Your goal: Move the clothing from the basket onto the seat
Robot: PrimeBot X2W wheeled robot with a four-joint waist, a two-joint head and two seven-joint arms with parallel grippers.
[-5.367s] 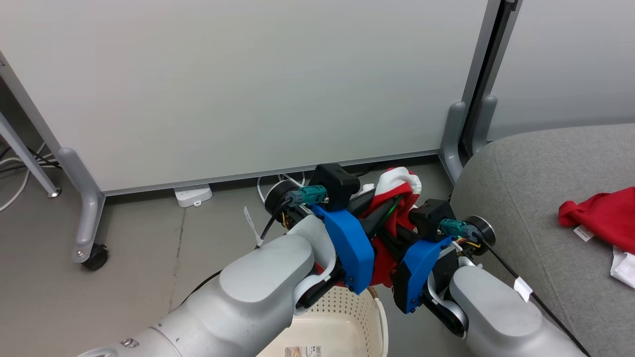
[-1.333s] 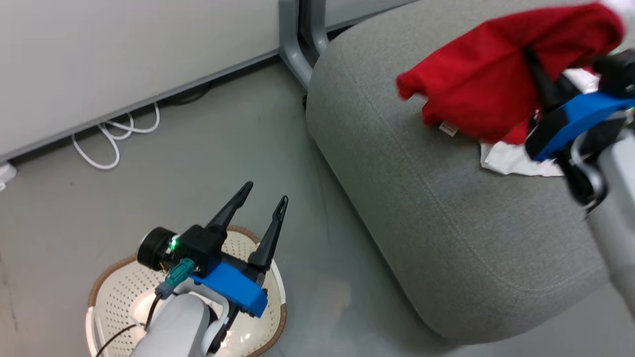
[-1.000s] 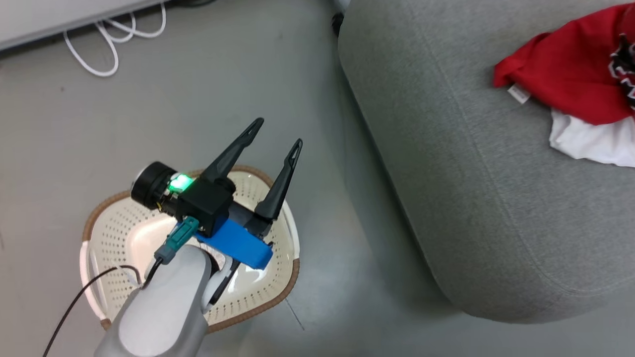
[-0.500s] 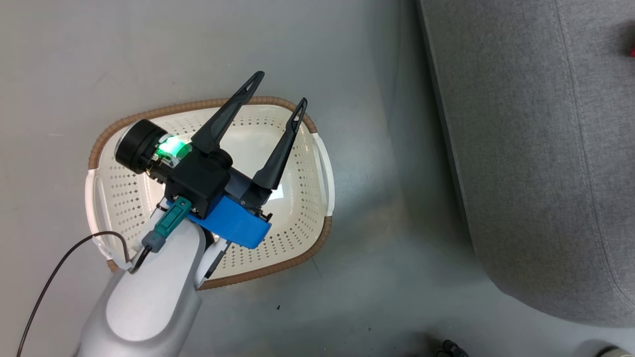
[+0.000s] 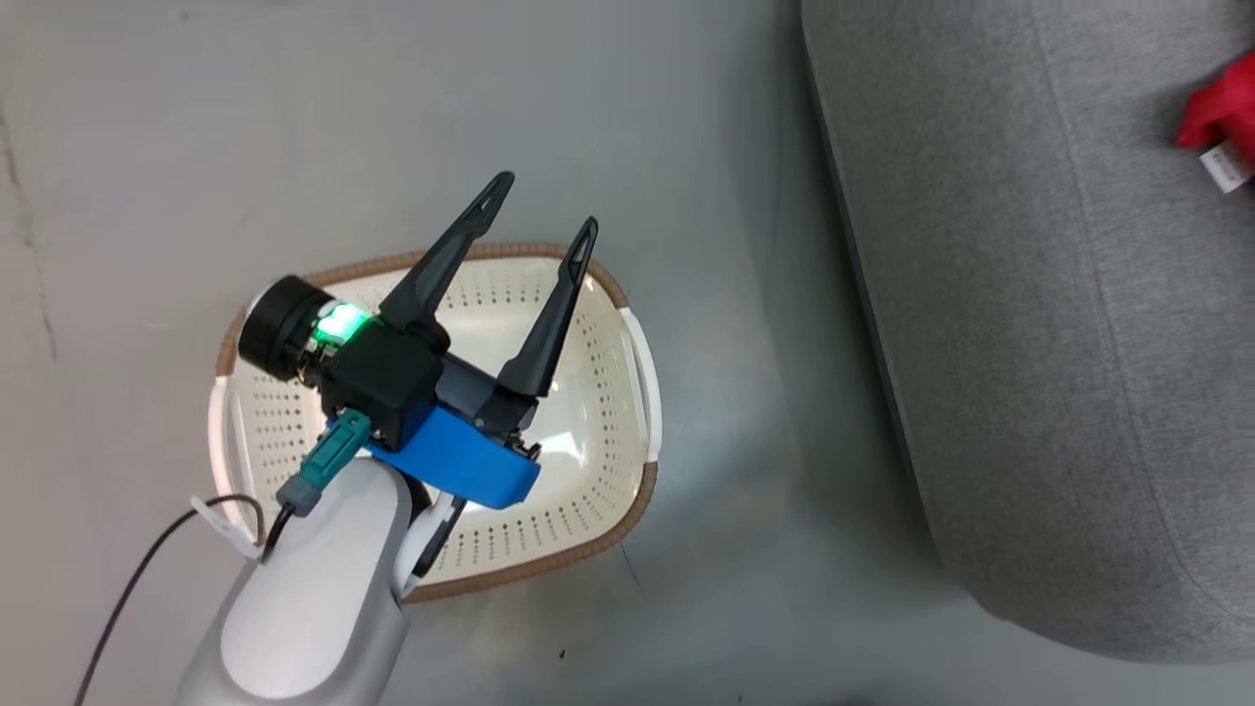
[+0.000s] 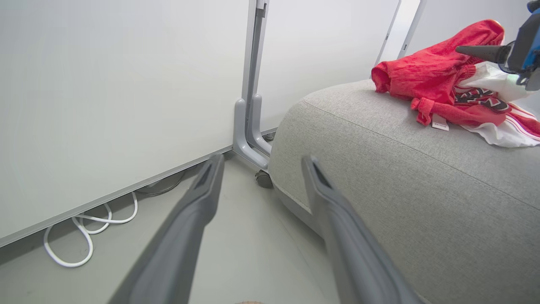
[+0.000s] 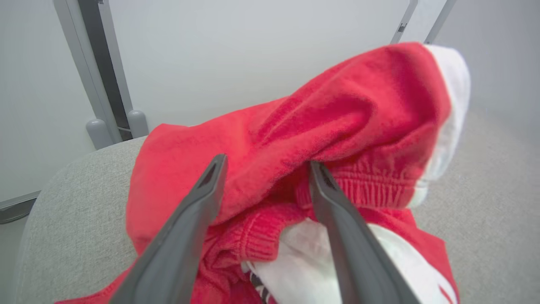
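Note:
The cream perforated basket [image 5: 598, 441] with its brown rim stands on the grey floor, and what I see of its inside holds no cloth. My left gripper [image 5: 544, 204] hovers over it, open, holding nothing. The grey seat [image 5: 1029, 343] fills the right side, with a corner of the red clothing [image 5: 1221, 108] at the far edge. In the left wrist view the clothing [image 6: 426, 71] lies piled on the seat [image 6: 400, 190], beyond my left gripper [image 6: 262, 159]. My right gripper [image 7: 268, 161] is open just in front of the red clothing [image 7: 320, 114], which rests on the seat [image 7: 71, 211].
White partition panels [image 6: 105, 105] on grey legs with a castor [image 6: 263, 179] stand behind the seat. A white cable [image 6: 84, 236] loops on the floor by the panel's foot. Grey floor [image 5: 245, 127] surrounds the basket, with a narrow strip between it and the seat.
The head camera has swung down to the basket. The red garment, first held by both grippers, then only by the right one over the seat, now lies on it. The right gripper has opened.

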